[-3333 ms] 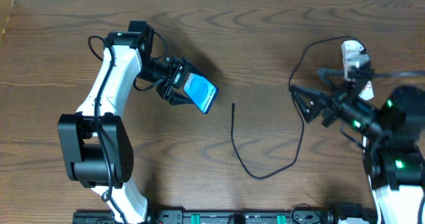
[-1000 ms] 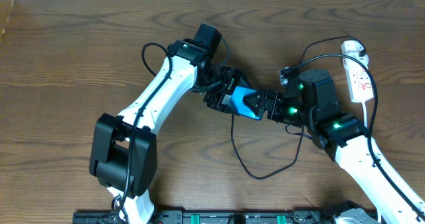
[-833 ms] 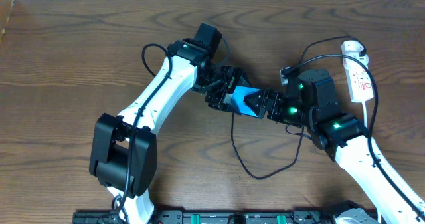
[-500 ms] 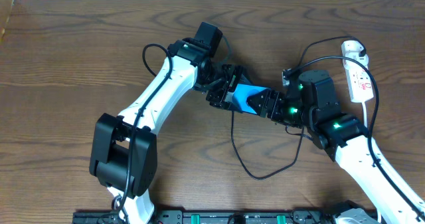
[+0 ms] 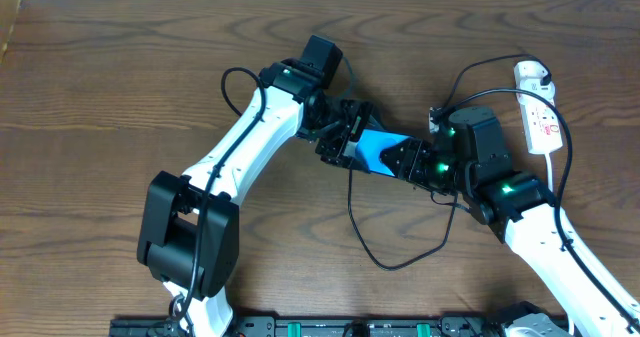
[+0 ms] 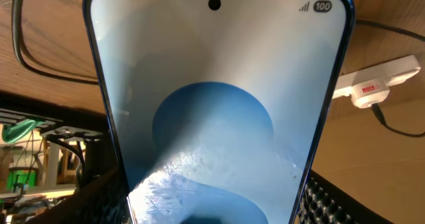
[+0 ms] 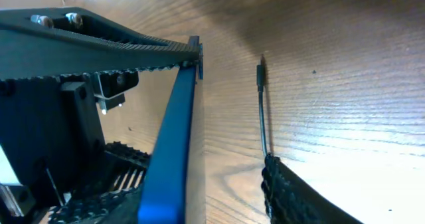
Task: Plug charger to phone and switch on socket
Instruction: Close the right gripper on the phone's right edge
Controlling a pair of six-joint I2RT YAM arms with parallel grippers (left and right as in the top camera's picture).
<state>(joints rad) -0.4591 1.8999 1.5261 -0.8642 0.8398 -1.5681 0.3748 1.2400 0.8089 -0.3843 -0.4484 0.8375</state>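
Note:
My left gripper (image 5: 352, 145) is shut on the phone (image 5: 377, 148) and holds it on edge above the table, blue screen filling the left wrist view (image 6: 212, 104). My right gripper (image 5: 402, 161) straddles the phone's free end. In the right wrist view the phone's blue edge (image 7: 169, 151) lies against the left finger, with bare wood between it and the right finger (image 7: 292, 191), so that gripper is open. The charger's plug tip (image 7: 260, 72) lies on the table just beyond, its black cable (image 5: 352, 212) looping below. The socket (image 5: 541, 119) lies far right.
The charger cable loops across the table's middle (image 5: 400, 264) and back up toward the socket. The socket also shows past the phone in the left wrist view (image 6: 378, 84). A black rail (image 5: 330, 328) runs along the table's front edge.
The phone has shifted slightly right, further in between the right jaws. The right jaws have narrowed around its end. The left grip has not changed.

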